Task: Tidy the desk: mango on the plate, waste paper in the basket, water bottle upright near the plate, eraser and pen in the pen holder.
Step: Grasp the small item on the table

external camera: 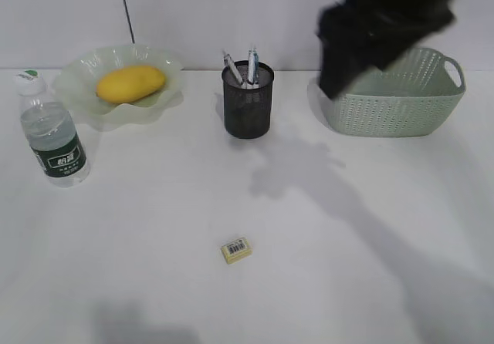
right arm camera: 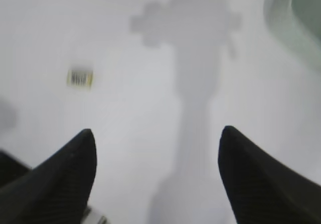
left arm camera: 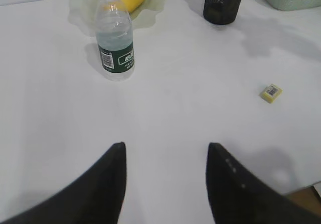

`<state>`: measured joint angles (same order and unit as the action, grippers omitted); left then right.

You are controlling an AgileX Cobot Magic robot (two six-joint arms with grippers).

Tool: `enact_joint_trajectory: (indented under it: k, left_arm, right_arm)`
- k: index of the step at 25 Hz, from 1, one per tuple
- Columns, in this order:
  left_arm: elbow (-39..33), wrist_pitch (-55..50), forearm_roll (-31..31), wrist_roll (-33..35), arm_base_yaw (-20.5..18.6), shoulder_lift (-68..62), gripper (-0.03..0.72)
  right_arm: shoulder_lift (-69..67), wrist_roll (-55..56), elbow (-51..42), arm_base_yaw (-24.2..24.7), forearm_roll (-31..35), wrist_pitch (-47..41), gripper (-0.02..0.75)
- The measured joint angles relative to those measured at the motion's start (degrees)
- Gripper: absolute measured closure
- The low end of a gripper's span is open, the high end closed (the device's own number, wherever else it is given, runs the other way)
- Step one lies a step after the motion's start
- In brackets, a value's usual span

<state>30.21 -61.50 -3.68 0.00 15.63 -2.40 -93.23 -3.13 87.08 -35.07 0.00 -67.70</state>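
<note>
White desk (external camera: 370,228), eraser (external camera: 236,250) lying alone at the near middle.
Exterior: mango (external camera: 130,83) on plate (external camera: 166,101), bottle (external camera: 52,136) upright beside it, pens in holder (external camera: 248,101), right arm over basket (external camera: 401,101). Left wrist: left gripper (left arm camera: 165,181) spread, empty, eraser right of it. Right wrist: right gripper (right arm camera: 155,176) wide, empty. Eraser looks light, stiff; pinch its long sides.

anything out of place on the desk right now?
Only the eraser: it lies alone on the open desk, well in front of the pen holder instead of in it. Mango is on the plate, water bottle stands upright. No spill or damage visible.
</note>
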Motion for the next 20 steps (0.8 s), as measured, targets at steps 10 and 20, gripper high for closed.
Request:
enact_joint_trajectory:
  k: [10, 20]
  left_arm:
    - [1.6, 1.7, -0.7, 1.3, 0.0, -4.9, 0.295]
    - [9.4, 6.4, -12.5, 11.8, 0.0, -30.9, 0.295]
  right_arm:
    - [31.2, 0.9, -36.2, -0.1, 0.0, 7.6, 0.146]
    - [60.3, 5.6, -50.2, -0.1, 0.0, 11.2, 0.146]
